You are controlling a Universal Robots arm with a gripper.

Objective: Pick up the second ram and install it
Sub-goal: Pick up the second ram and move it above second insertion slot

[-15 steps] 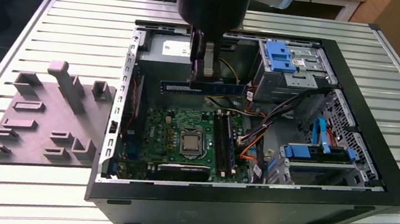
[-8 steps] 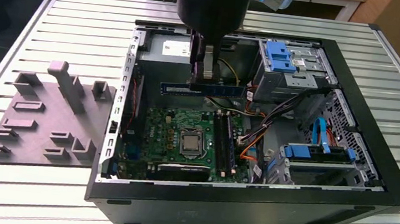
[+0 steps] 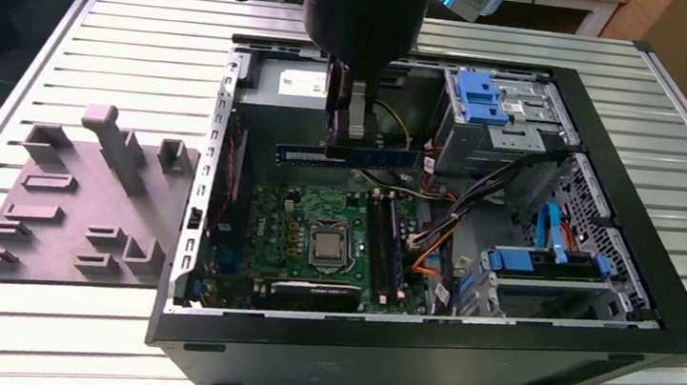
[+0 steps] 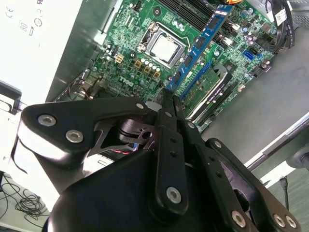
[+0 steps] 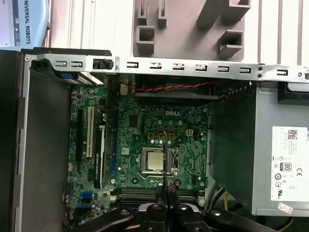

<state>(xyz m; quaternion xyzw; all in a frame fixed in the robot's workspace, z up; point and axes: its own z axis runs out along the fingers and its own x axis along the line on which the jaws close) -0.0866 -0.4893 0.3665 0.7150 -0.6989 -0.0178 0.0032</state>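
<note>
My gripper [image 3: 350, 134] hangs inside the open computer case [image 3: 634, 348], shut on the second ram [image 3: 350, 156]. It is a long, thin, dark blue-green stick with a row of black chips, held level above the far part of the motherboard [image 3: 303, 217]. In the second wrist view the ram [image 4: 200, 43] reaches out from the fingertips [image 4: 175, 108] over the board. In the first wrist view it appears edge-on as a thin dark line [image 5: 164, 157] above the processor [image 5: 154, 162]. The long black memory slots [image 3: 384, 240] lie below, towards the exterior view's right.
A grey fixture block [image 3: 73, 212] with upright posts stands on the slatted table, at the exterior view's left of the case. Inside the case are a power supply [image 3: 285, 81], blue drive brackets [image 3: 482, 97], orange and blue cables [image 3: 432, 259] and an expansion card [image 4: 212, 92].
</note>
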